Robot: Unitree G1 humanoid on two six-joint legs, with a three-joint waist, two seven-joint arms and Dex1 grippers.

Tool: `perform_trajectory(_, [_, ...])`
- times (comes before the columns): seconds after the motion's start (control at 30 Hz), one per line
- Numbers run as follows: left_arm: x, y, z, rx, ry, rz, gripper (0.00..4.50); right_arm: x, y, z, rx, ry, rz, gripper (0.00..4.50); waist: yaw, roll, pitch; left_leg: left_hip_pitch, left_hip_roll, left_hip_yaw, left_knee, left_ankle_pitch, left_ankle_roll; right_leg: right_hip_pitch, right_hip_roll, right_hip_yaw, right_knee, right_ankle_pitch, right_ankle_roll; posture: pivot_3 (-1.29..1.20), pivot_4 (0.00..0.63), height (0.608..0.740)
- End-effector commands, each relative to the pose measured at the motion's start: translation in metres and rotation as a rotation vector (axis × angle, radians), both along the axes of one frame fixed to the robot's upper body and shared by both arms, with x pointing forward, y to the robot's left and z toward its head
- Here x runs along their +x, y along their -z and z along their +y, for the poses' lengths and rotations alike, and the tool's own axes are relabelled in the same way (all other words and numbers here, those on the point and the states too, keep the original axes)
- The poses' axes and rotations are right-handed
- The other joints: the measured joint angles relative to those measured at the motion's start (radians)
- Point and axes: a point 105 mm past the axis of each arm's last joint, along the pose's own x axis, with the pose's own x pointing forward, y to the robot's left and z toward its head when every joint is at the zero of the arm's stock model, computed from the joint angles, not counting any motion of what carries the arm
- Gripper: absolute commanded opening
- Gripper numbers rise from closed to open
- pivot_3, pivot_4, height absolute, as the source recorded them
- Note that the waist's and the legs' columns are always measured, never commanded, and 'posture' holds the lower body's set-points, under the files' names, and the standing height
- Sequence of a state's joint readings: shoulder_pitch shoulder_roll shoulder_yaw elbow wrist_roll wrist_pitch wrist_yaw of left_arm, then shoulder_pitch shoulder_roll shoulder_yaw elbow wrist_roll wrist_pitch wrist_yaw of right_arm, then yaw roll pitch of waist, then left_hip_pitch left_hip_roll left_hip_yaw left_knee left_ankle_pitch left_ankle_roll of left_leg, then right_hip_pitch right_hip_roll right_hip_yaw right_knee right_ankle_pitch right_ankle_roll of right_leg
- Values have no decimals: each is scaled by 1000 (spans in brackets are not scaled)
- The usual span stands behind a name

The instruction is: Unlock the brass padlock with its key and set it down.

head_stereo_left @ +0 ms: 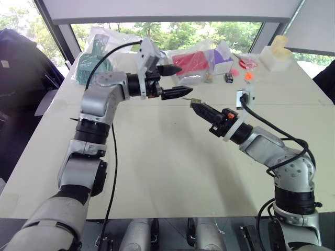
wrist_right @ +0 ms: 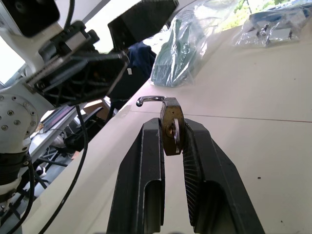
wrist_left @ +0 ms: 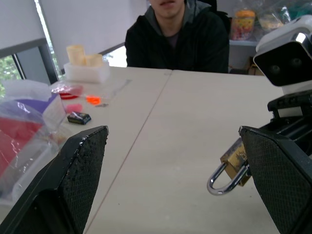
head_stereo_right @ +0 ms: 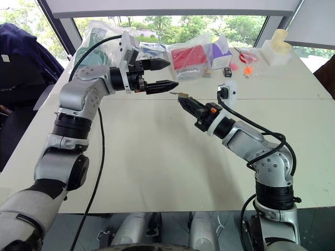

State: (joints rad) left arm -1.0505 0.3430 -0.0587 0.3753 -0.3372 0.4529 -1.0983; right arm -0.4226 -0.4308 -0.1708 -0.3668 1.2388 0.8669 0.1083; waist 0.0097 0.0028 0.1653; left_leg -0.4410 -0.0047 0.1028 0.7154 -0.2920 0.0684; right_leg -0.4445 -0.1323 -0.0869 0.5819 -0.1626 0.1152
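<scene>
My right gripper [wrist_right: 171, 127] is shut on the brass padlock [wrist_right: 171, 124] and holds it in the air above the table's middle. The small yellowish body is pinched between the two black fingers, and the thin silvery shackle [wrist_right: 150, 100] juts out past the fingertips. From the head, the padlock [head_stereo_left: 196, 101] shows as a tiny speck at the tip of the right gripper [head_stereo_left: 194, 106]. My left gripper [head_stereo_left: 184, 80] hangs open just up and left of it, pointing towards it with nothing between its fingers. In the left wrist view the padlock [wrist_left: 236, 158] sits beside one finger [wrist_left: 275, 170]. The key is hidden.
Plastic bags line the table's far side, one with a red box [head_stereo_left: 191, 61] and one with a teal item [head_stereo_left: 94, 60]. A white foam block [head_stereo_left: 276, 55], orange bits [head_stereo_left: 248, 76] and a small black item [head_stereo_left: 229, 77] lie at the far right. A person [wrist_left: 180, 34] sits across the table.
</scene>
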Motion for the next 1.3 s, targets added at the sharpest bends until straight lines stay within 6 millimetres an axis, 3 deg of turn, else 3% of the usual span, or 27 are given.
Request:
perform_trajectory(0.03, [-4,-6,1,12,8,-41,4453,-4,-18,0,26,-12,-70,99,0,0,0,0,0,0,0,0,0,0,0,0,0,0,0,0,150,735])
perform_trajectory(0.67, [3,17,1,99,11,-52,4453,-7,-22,5,46,-38,-81,99,1,0,0,0,0,0,0,0,0,0,0,0,0,0,0,0,150,735])
perform_trajectory(1.03, [18,6,-16,74,-11,-112,4453,-11,-20,7,46,-45,-74,99,1,0,0,0,0,0,0,0,0,0,0,0,-1,0,0,0,150,735])
perform_trajectory(1.3, [23,4,-14,52,-41,-129,4453,-11,-17,6,44,-41,-62,99,2,0,0,0,0,0,0,-1,2,0,0,0,-1,0,0,0,150,735])
